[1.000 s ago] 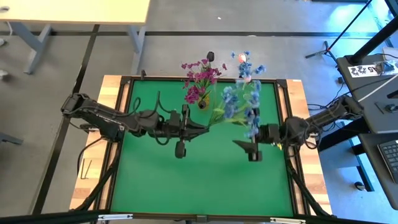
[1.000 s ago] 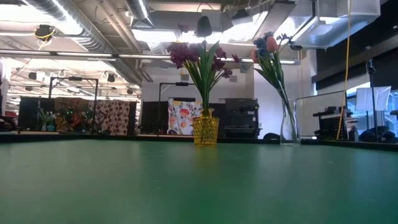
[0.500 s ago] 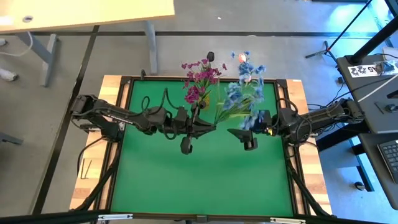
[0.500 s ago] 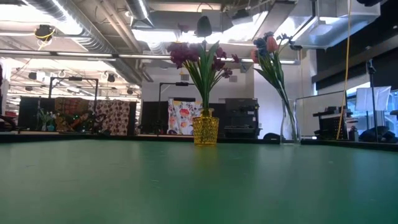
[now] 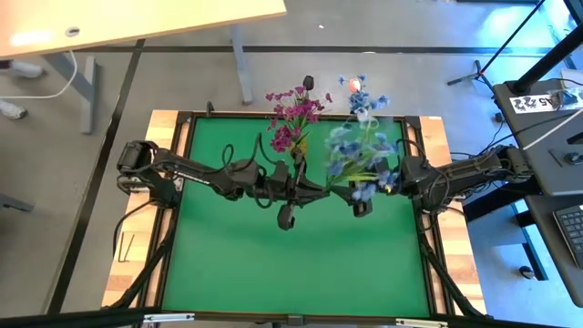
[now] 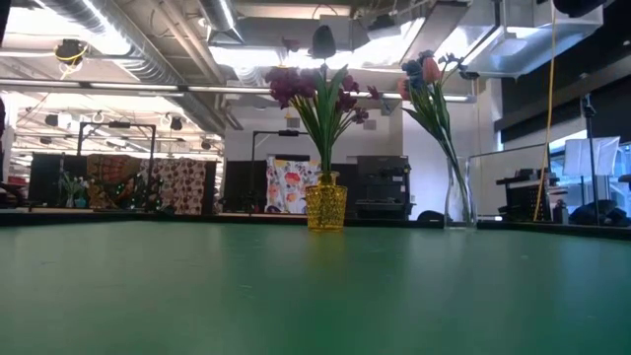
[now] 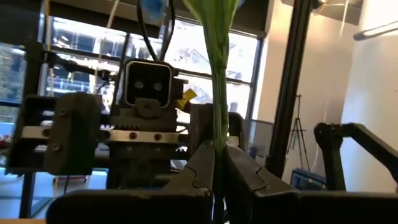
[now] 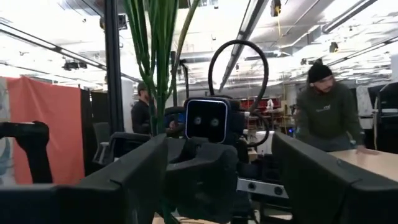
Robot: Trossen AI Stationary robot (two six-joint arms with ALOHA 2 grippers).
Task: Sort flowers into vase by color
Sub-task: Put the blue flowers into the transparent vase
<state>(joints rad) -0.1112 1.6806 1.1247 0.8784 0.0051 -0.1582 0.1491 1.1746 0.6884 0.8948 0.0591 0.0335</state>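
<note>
A: Your left gripper (image 7: 219, 177) is pinching shut on the green stem of a blue spray (image 5: 360, 159), mid-table; your right gripper (image 5: 358, 202) is facing it with fingers spread wide, gripping nothing.

B: And the rest?

A: The magenta sprays (image 5: 293, 117) are standing in the yellow vase (image 6: 325, 207) at the far edge; blue sprays and a tulip (image 6: 430, 69) are sitting in the clear vase (image 6: 459, 202) beside it.

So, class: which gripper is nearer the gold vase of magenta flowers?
Left. The left gripper, shut on a blue flower stem, sits just beside the gold vase; the open right gripper is farther off.
</note>
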